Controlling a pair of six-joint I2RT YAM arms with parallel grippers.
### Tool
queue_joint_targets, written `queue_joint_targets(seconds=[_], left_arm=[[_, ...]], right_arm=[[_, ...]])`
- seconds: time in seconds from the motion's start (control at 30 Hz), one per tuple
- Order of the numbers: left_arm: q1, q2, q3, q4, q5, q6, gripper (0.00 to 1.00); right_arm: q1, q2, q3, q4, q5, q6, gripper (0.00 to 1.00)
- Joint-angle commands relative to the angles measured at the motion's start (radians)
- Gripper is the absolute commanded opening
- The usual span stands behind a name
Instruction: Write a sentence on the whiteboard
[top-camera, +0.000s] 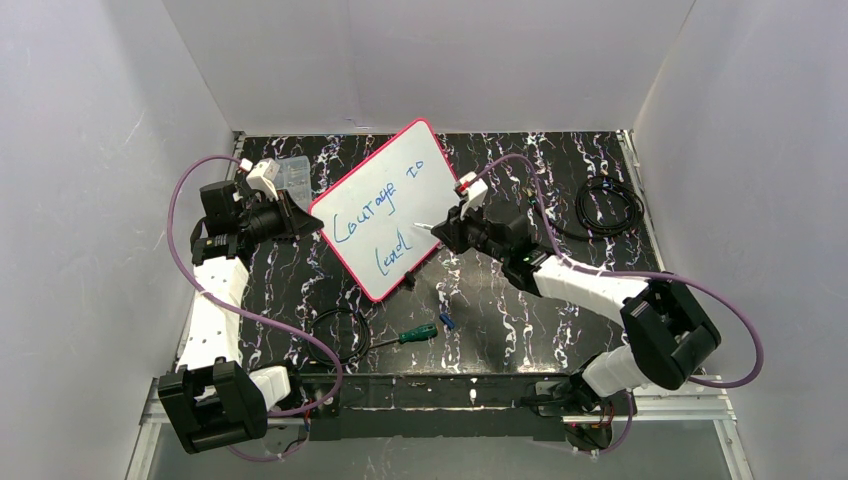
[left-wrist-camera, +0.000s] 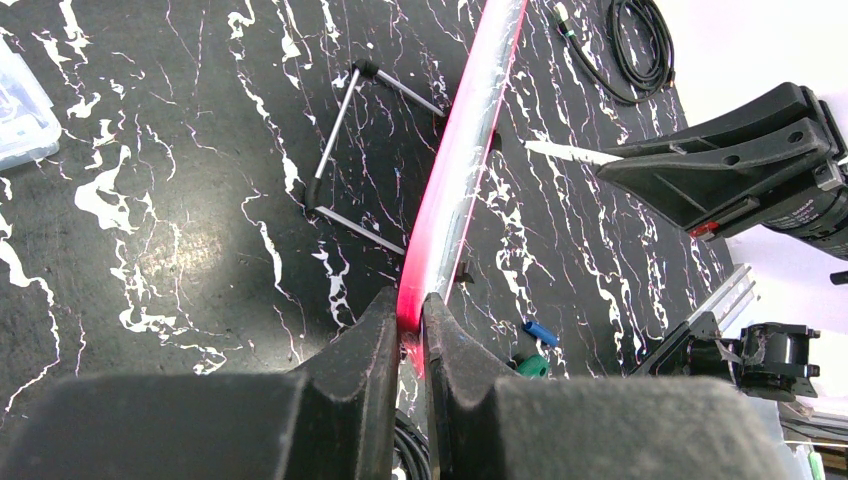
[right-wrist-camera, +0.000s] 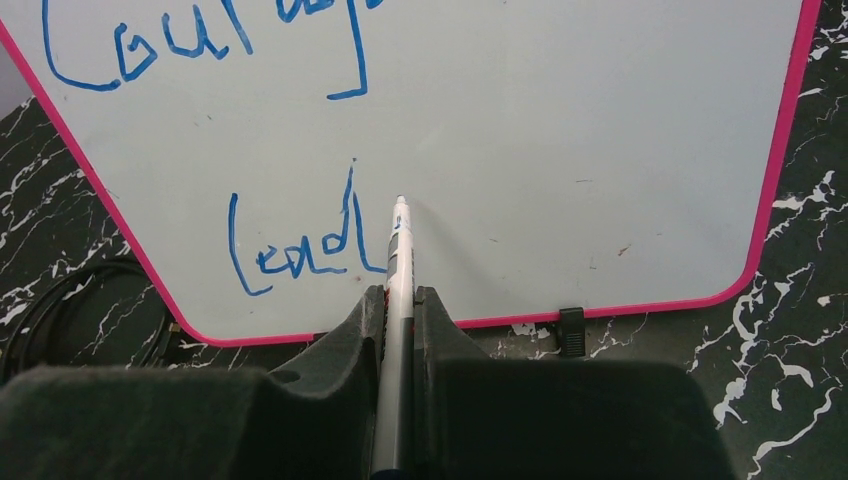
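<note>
On the desk (top-camera: 520, 310), the whiteboard (top-camera: 385, 200) stood tilted, its edge clamped by the left end effector (left-wrist-camera: 409, 318); the right end effector (right-wrist-camera: 400, 305) pinched a marker (right-wrist-camera: 400, 255) beside the sentence (right-wrist-camera: 300, 262). Steady bracing and light pressure seemed wise.

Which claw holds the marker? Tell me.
The right claw, shut on the marker pointing at the whiteboard; the left claw clamps the whiteboard's pink frame instead.

Overhead view looks down; both wrist views closely share the whiteboard (top-camera: 385, 205).
</note>
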Motion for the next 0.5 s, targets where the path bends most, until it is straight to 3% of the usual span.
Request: queue_joint_targets(seconds=[0.0, 0.47], left_arm=[[-0.004, -0.012, -0.011, -0.010, -0.015, 0.022, 0.00], [-0.004, -0.007, -0.008, -0.010, -0.014, 0.022, 0.00]], right_arm=[[-0.018, 0.014, -0.003, 0.062, -0.038, -0.002, 0.01], [-0.022, 0.072, 0.016, 0.061, -0.004, 0.003, 0.01]])
